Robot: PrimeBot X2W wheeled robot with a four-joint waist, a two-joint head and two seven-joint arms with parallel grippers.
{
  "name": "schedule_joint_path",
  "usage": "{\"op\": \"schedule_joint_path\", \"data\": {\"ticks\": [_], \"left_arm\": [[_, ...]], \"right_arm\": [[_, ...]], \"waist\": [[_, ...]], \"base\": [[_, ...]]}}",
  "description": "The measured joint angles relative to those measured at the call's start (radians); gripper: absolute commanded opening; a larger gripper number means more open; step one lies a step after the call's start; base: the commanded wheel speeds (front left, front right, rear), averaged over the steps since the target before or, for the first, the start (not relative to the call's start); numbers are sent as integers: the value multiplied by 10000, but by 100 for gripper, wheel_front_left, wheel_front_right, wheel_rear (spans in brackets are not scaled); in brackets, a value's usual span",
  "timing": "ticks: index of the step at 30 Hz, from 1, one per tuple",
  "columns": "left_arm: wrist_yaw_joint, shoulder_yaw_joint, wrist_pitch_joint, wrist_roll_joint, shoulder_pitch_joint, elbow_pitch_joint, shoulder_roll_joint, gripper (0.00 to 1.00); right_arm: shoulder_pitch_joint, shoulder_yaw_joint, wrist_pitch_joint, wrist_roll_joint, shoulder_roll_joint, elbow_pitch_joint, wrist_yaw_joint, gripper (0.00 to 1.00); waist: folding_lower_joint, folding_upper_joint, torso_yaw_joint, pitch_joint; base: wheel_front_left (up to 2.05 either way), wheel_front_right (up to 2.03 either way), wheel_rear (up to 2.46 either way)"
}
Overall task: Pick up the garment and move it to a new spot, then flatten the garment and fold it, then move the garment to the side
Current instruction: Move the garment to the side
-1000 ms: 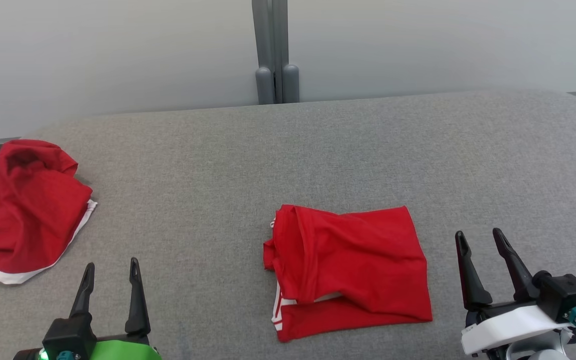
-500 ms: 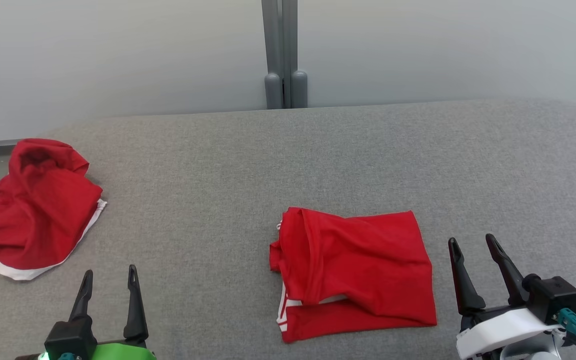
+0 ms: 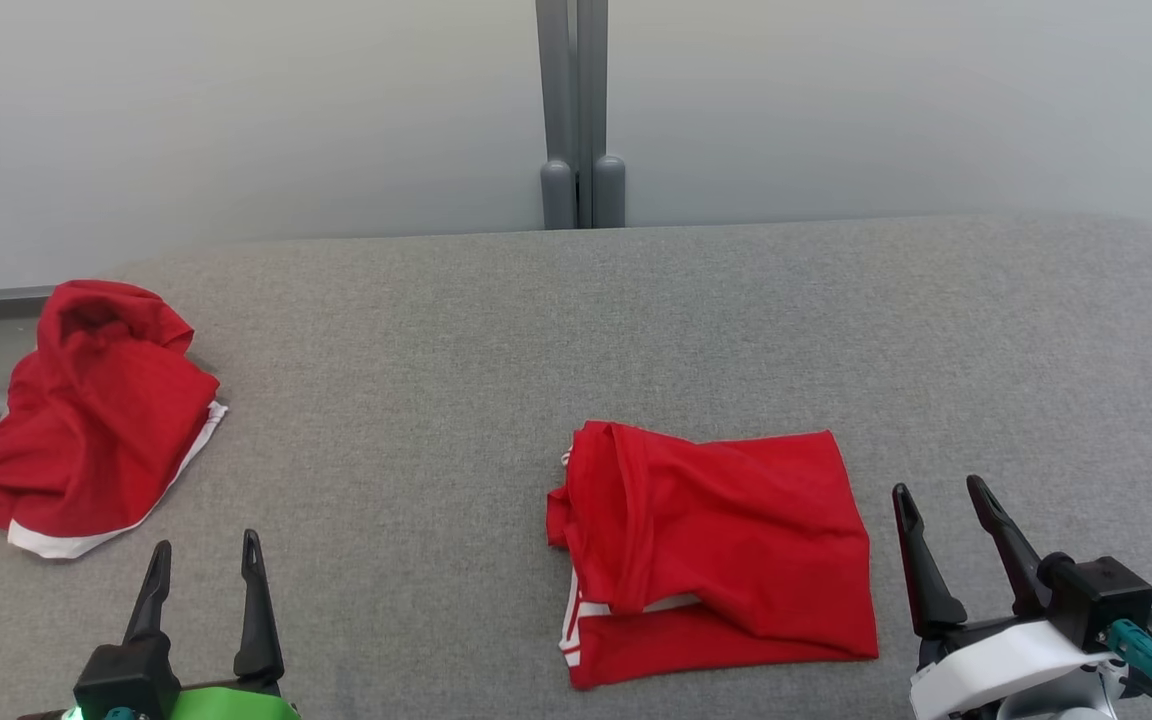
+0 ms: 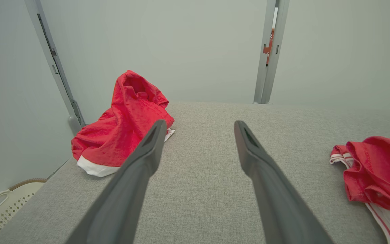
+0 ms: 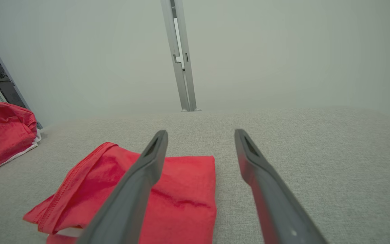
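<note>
Grey surface (image 3: pixel 436 330): garment (image 3: pixel 716 550) lies folded centre-right, a red heap (image 3: pixel 96 420) at the left edge. Left gripper (image 3: pixel 204 543) and right gripper (image 3: pixel 937 486) hover empty, fingers spread wide. Fold looks done; the move aside likely remains, so the right gripper must pinch all layers.

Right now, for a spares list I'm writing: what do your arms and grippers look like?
The left gripper has two long, dark, tapering fingers on a black base, with a bright green wrist shell. The right gripper has matching fingers, a white wrist shell and a black box carrying a teal connector.
</note>
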Motion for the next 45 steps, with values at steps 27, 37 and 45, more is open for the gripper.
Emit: {"op": "schedule_joint_path", "data": {"ticks": [27, 37, 45], "left_arm": [[-10, -8, -2, -10, 102, -35, 6, 100], [-12, -38, -2, -13, 102, 4, 4, 100], [-10, -84, 0, -40, 101, -6, 0, 100]], "right_arm": [[-44, 54, 0, -19, 0, 173, 0, 100], [-47, 50, 0, -2, -4, 259, 0, 100], [-704, 418, 0, 13, -226, 466, 0, 100]], "waist": [[0, 0, -83, -17], [0, 0, -59, 2], [0, 0, -84, 97]], "base": [[0, 0, 0], [0, 0, 0], [0, 0, 0]]}}
